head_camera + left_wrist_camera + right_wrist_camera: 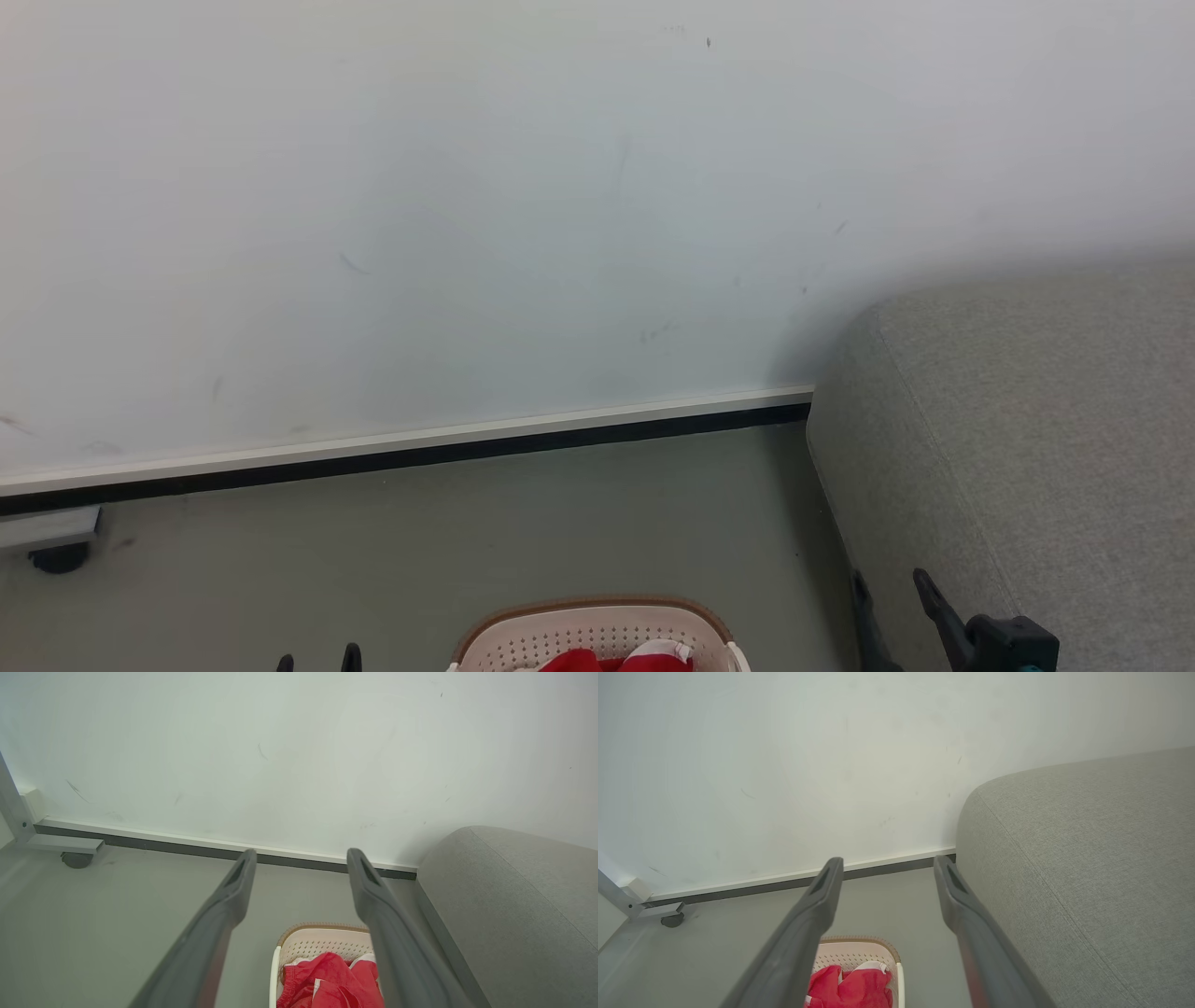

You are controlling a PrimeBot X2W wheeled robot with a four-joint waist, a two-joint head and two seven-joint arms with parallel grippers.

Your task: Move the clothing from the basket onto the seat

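1. The left gripper (301, 856) is shown with its fingers spread wide apart, nothing being held.
2. The right gripper (888, 862) is likewise shown parted and unloaded.
3. The clothing (327, 980) is seen heaped in the basket (322, 927) on the floor (117, 905), at 6 o'clock from the left fingertips and 7 o'clock from the right ones, touched by neither.
4. The seat (1027, 448) is placed at 3 o'clock of the basket, near it.

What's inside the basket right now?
Red clothing with white trim is heaped inside the basket. The pile covers the basket's bottom, so anything beneath it is hidden, and the near end is out of frame.
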